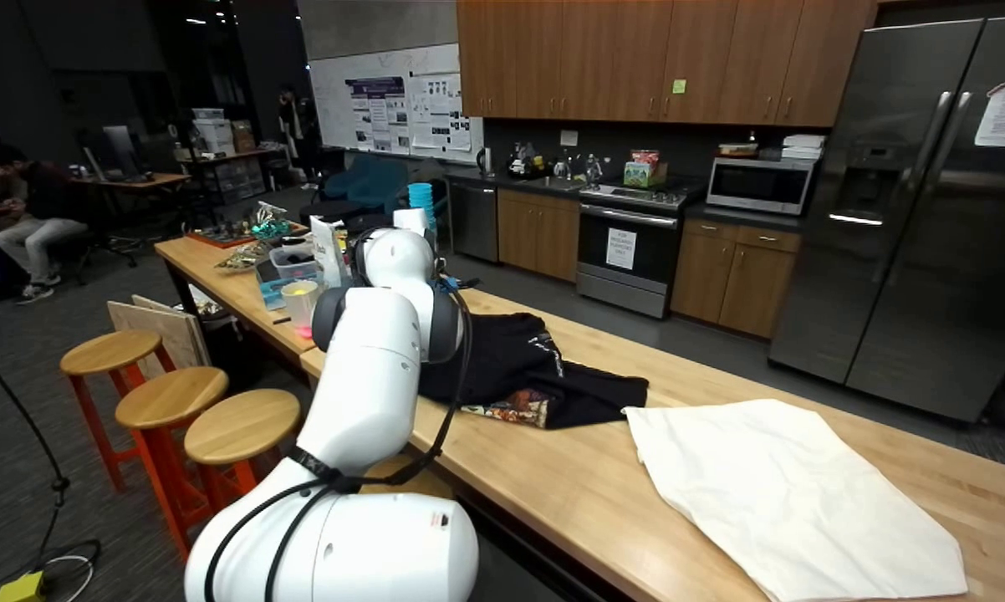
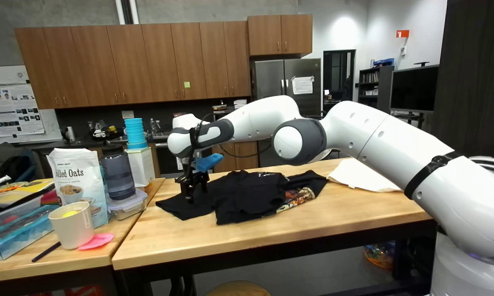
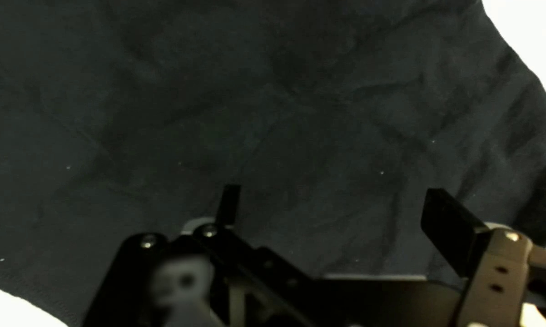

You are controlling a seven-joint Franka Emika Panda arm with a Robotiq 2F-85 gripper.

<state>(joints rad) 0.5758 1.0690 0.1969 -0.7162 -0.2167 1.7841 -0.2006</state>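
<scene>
Wrist view: we look down past the gripper, its two fingers spread wide, with the black printed shirt showing through the gap between them. We cannot tell whether the tips touch the fabric. In an exterior view we find the shirt lying rumpled on a wooden table, the gripper pointing down over its left part and a colourful print visible toward its right end. Just past that end, on the same table, we see a cream cloth spread out.

To the left of the shirt, a second wooden table adjoins. On it we see a bag of rolled oats, a dark water bottle to its right, and a lidded clear container at the bottle's base. Nearer to us are a cream mug with a yellow object inside, a flat pink item beside its foot, and a dark pen.

Far behind, we make out wooden cabinets, an oven, a microwave and a steel refrigerator. Three stools stand to the left in an exterior view.
</scene>
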